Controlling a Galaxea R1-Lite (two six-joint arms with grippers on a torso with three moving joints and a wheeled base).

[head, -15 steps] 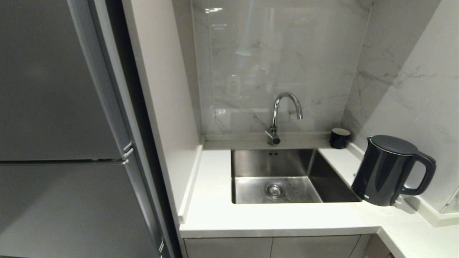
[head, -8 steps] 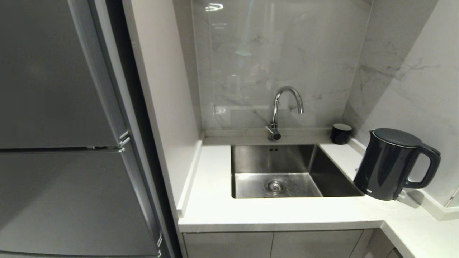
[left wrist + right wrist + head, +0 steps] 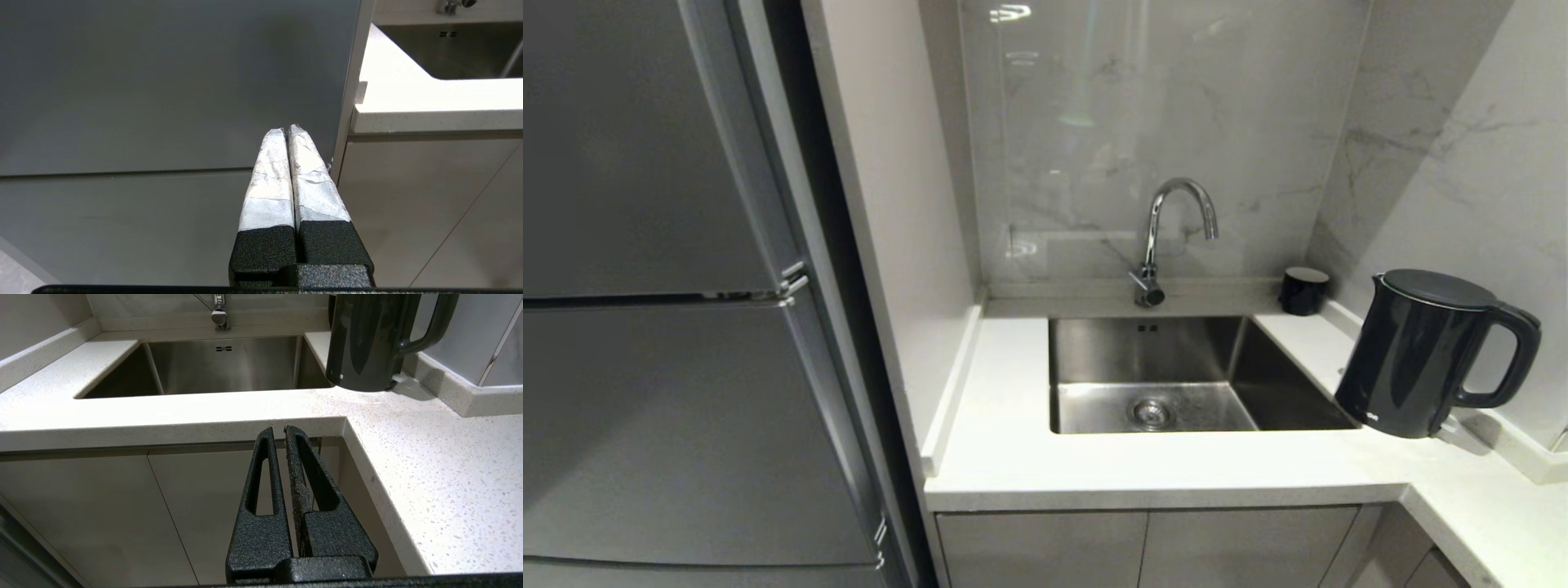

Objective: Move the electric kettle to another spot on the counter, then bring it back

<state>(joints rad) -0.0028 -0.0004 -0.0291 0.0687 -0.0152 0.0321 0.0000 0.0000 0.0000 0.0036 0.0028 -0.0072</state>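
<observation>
The electric kettle (image 3: 1413, 359) is a glossy black jug with a flat lid and loop handle. It stands upright on the white speckled counter (image 3: 1143, 474) at the right of the sink, handle turned right. Neither arm shows in the head view. In the right wrist view the kettle (image 3: 367, 343) stands on the counter (image 3: 429, 457), beyond its front edge, and my right gripper (image 3: 278, 428) hangs shut and empty below the counter's inner corner edge. My left gripper (image 3: 288, 130), with white-wrapped fingers, is shut on nothing in front of a grey fridge door, left of the counter (image 3: 408, 94).
A steel sink (image 3: 1143, 351) with a chrome tap (image 3: 1168, 229) is set in the counter. A small black cup (image 3: 1303, 291) stands at the back right corner. A tall grey fridge (image 3: 645, 327) fills the left. Pale cabinet doors (image 3: 1143, 547) run below the counter. Marble walls close in behind and to the right.
The whole head view has shifted, with counter, sink and kettle higher in the picture and more cabinet front showing. That is the camera moving. The kettle has not moved on the counter.
</observation>
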